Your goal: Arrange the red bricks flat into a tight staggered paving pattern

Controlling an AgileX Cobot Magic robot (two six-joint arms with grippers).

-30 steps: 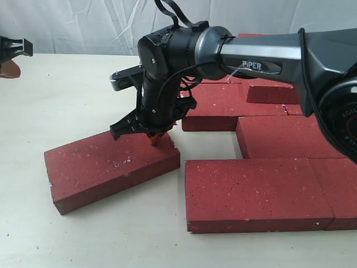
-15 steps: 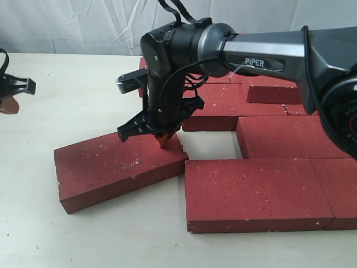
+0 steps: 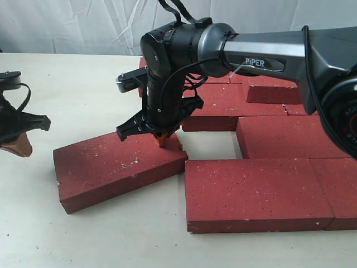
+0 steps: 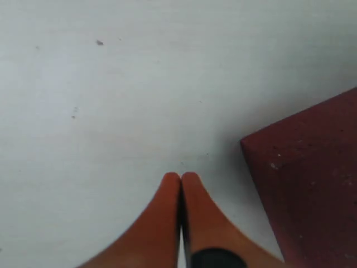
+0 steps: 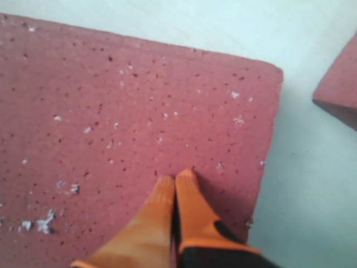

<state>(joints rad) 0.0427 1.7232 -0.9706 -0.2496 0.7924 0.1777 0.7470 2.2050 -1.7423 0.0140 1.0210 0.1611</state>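
Right gripper point(image 3: 162, 139): orange fingertips pressed together, pinching nothing, with the tips planted on the top face of the loose brick point(image 3: 114, 167) near its far right corner. I judged this a push contact rather than a grasp. A flat, thick paver gives no pinch from above, so the closed tips served as a poker to slide it.

The loose brick lay flat on the table point(image 3: 78, 84), skewed to the pattern. Its right end was at the near brick's point(image 3: 256, 192) left corner; I could not tell whether they touched. A notch of bare table showed between it and the laid bricks point(image 3: 284, 137) further back on the right.

Left gripper point(image 3: 18, 146): fingers likewise closed on nothing, low over the table just left of the loose brick, apart from its corner. It was probably stationed to counter-push that end and square the brick up.
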